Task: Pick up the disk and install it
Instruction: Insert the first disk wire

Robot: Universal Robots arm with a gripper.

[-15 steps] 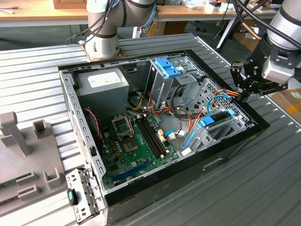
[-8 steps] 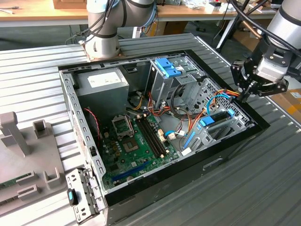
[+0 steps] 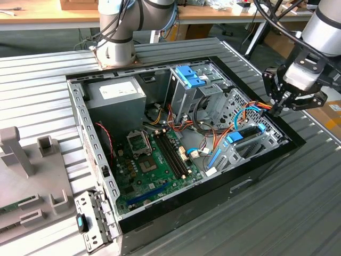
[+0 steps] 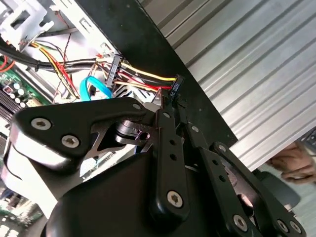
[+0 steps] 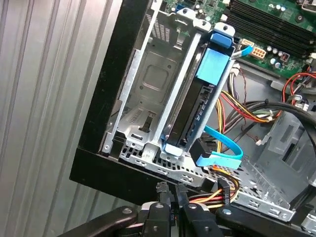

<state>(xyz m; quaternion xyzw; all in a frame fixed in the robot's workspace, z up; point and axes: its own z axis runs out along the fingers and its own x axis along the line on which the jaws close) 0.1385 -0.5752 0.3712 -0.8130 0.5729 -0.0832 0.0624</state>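
Carefully now: your gripper (image 3: 277, 109), jaws closed on a black power connector, hovers at right-centre of the exterior view, just beside the disk (image 3: 248, 133) standing edgewise in its cage (image 3: 256, 148); avoid snagging the cables (image 3: 246, 113).

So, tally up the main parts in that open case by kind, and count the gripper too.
Power supply: 1
Motherboard: 1
Tall cage: 1
Disk: 1, on edge in its bay
Gripper: 1, at the case's edge by the disk
Total: 5
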